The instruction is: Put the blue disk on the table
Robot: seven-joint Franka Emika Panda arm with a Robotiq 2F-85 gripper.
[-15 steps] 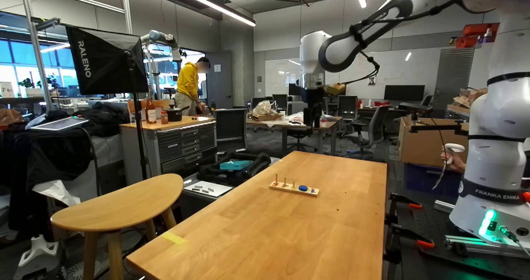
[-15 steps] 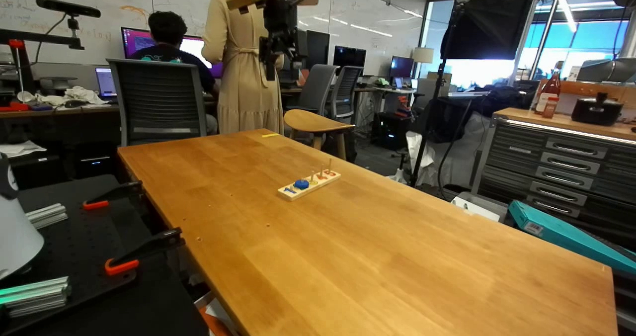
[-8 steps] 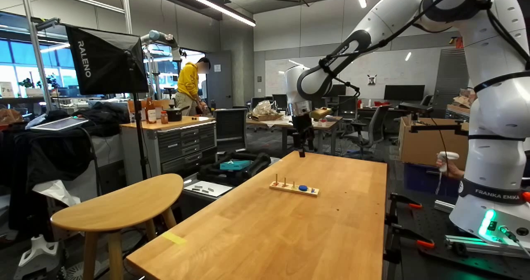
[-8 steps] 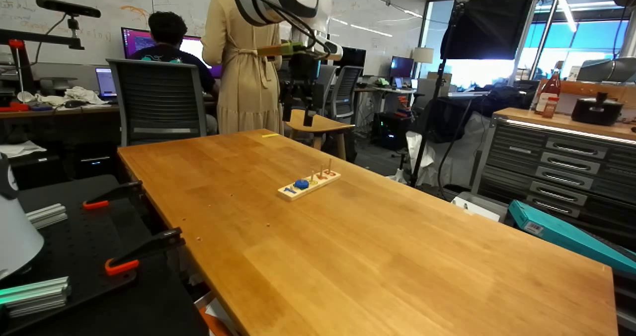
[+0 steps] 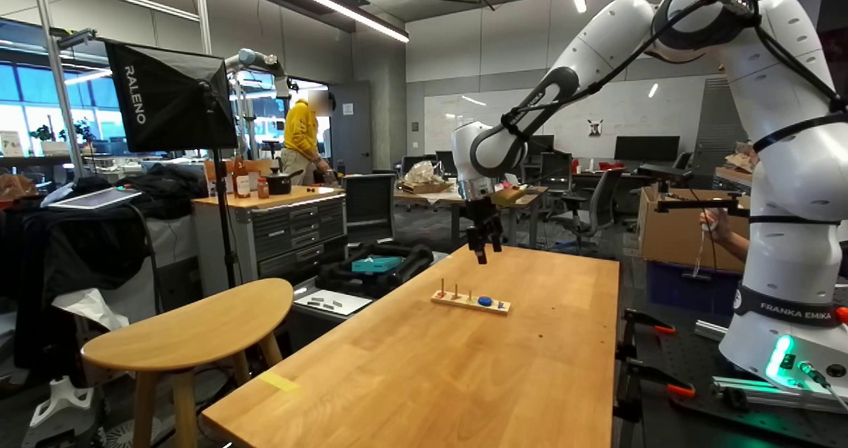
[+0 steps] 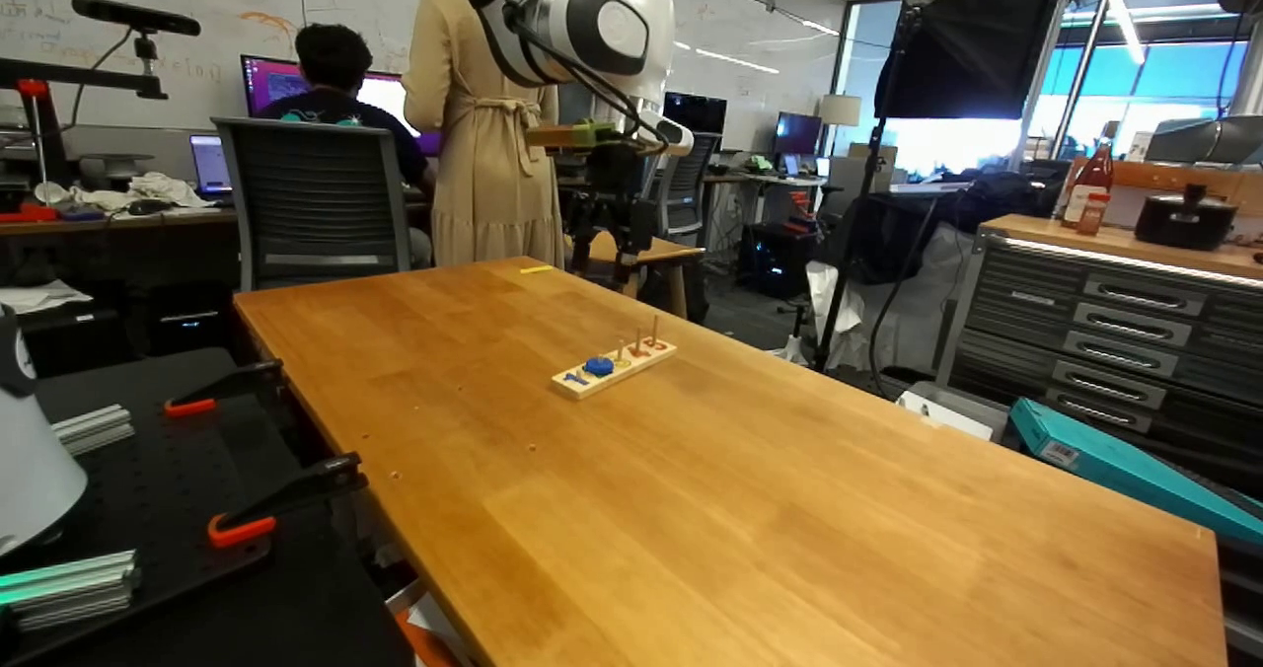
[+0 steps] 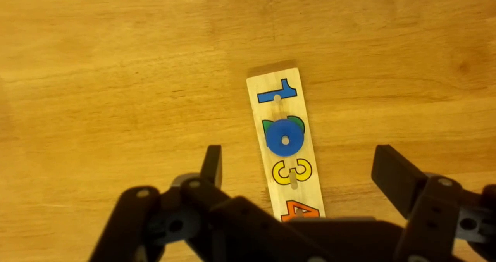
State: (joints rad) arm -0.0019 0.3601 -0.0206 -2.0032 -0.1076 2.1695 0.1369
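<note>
- Long, rectangular light-wood worktop (image 5: 497,382) stretches out, and well beyond it stands a person in a yellow top (image 5: 300,130)!
- On it lies a narrow pale-wood pegboard (image 7: 267,111).
- There's the flat, round blue disk (image 7: 276,138), around the peg (image 7: 285,140) between the blue 1 (image 7: 267,96) and yellow 3 (image 7: 308,171)!
- Above hang the black fingers (image 7: 399,180), released, spread wide, apart from the disk.
</note>
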